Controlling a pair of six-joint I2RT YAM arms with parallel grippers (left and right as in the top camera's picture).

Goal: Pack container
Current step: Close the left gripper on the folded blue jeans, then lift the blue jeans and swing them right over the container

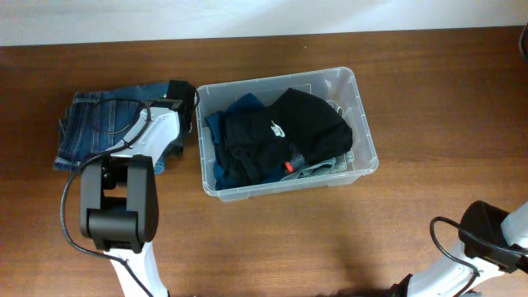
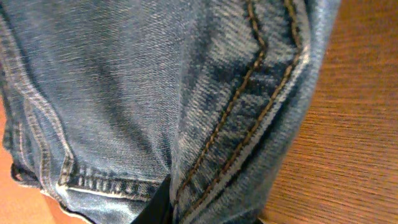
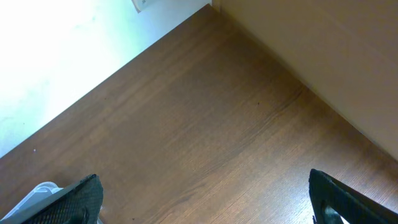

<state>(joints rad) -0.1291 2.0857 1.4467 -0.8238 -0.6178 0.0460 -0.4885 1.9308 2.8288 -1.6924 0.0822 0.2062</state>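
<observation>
The container (image 1: 360, 124), a clear plastic tub, stands mid-table and holds a black garment with a white logo (image 1: 285, 128), a blue garment (image 1: 216, 144) and a grey piece (image 1: 326, 167). Folded blue jeans (image 1: 95, 124) lie on the table to its left. My left gripper (image 1: 180, 97) sits at the jeans' right edge, beside the tub's left wall. In the left wrist view denim (image 2: 155, 81) fills the frame and a fold is pinched at my left gripper (image 2: 186, 211). My right gripper (image 3: 205, 205) stands open over bare wood.
The right arm (image 1: 495, 235) rests at the table's front right corner, away from the tub. A pale plastic corner (image 3: 37, 196) shows by the right gripper's left finger. A light wall runs along the table's far edge (image 1: 264, 16).
</observation>
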